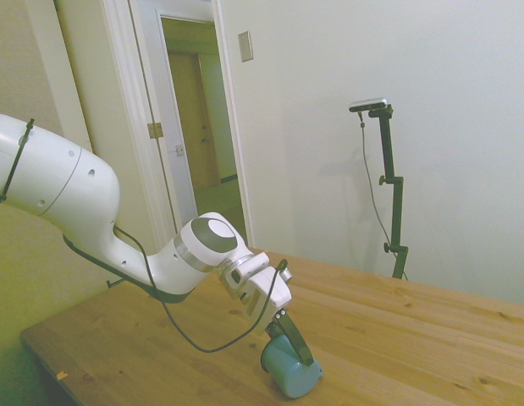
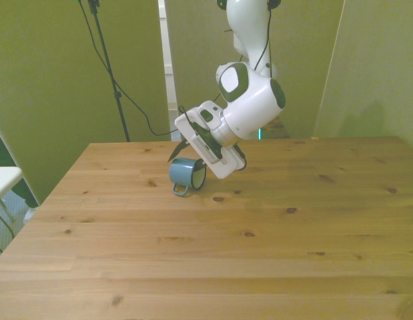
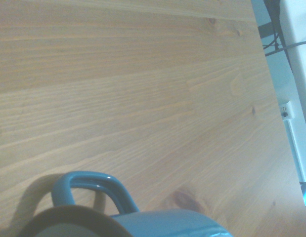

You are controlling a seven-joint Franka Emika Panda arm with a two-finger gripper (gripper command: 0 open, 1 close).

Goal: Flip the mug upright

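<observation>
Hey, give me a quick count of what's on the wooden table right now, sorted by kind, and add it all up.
Mugs: 1, the blue-teal mug, tilted on the table with the claw at it.
Robot arms reaching over the table: 1, the white arm.
Other loose items on the table: 0.
Total: 2.

Smooth, slightly glossy teal mug (image 3: 157, 219), knotty grained wooden table (image 2: 273, 247), glossy white plastic arm (image 1: 67, 182)
</observation>
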